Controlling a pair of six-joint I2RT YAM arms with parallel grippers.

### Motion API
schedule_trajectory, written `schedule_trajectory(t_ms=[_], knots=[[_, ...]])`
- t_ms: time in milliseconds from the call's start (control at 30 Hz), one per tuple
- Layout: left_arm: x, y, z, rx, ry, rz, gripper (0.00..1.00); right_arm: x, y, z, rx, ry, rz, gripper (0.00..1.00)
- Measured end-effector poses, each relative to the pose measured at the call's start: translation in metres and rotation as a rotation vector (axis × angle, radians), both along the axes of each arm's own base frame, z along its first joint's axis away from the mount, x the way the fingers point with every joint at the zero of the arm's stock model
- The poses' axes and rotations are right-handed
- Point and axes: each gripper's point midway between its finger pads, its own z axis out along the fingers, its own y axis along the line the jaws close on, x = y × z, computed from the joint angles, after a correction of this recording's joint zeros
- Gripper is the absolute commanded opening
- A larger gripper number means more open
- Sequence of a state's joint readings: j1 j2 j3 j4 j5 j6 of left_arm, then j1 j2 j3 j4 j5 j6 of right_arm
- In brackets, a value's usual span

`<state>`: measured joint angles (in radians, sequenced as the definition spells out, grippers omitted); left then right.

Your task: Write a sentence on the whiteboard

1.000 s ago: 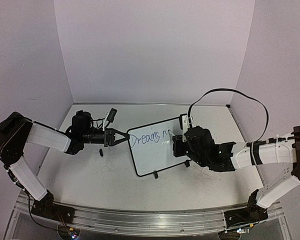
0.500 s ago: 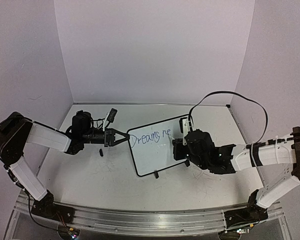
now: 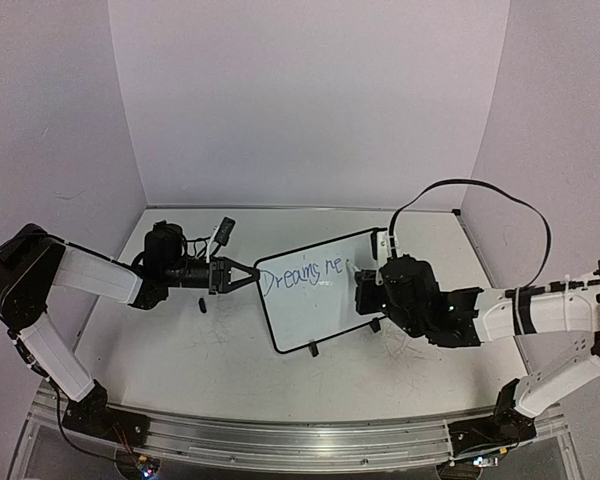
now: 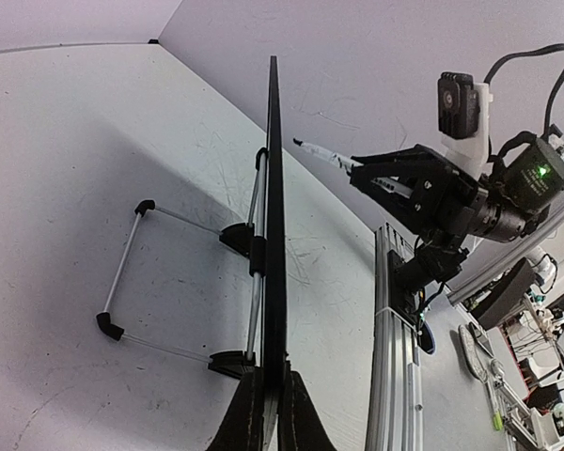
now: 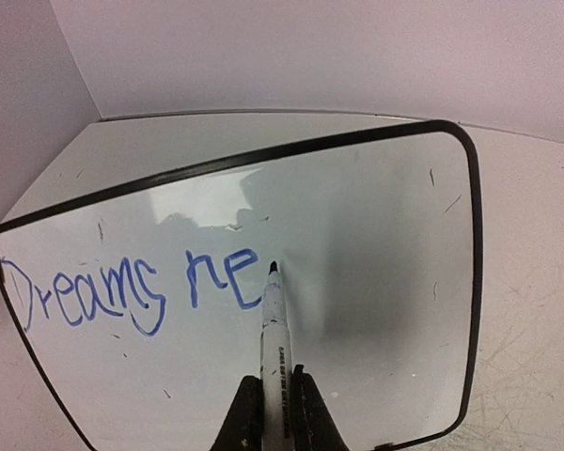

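The whiteboard stands tilted on its feet mid-table; it fills the right wrist view and shows edge-on in the left wrist view. The sentence reads "Dreams ne" in blue; it also shows in the top view. My left gripper is shut on the board's left edge, its jaws pinching the frame. My right gripper is shut on a white marker whose tip sits at the board just right of the "e". The right gripper also shows in the top view.
A small black marker cap lies on the tabletop below my left gripper. A black and white wrist camera sits on the left arm. The board's wire stand reaches out behind it. Lilac walls close in the back and sides.
The writing has grown from "Dreams n" to "Dreams ne". My right gripper with the marker has moved right along the board. The left gripper and board have not moved.
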<state>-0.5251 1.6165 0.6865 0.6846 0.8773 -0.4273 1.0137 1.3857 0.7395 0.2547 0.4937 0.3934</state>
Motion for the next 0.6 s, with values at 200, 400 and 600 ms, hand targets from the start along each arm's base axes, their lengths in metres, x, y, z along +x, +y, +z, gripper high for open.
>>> schedule_trajectory(t_ms=[200,400,600], knots=[[0.000,0.000,0.000,0.000,-0.002,-0.003,0.00,0.003,0.000,0.008,0.011,-0.016,0.017,0.00],[0.000,0.000,0.000,0.000,-0.003,-0.003,0.00,0.005,0.001,0.003,0.008,-0.002,0.030,0.00],[-0.001,0.000,0.000,0.000,-0.003,-0.004,0.00,0.006,0.004,-0.008,-0.007,0.018,0.040,0.00]])
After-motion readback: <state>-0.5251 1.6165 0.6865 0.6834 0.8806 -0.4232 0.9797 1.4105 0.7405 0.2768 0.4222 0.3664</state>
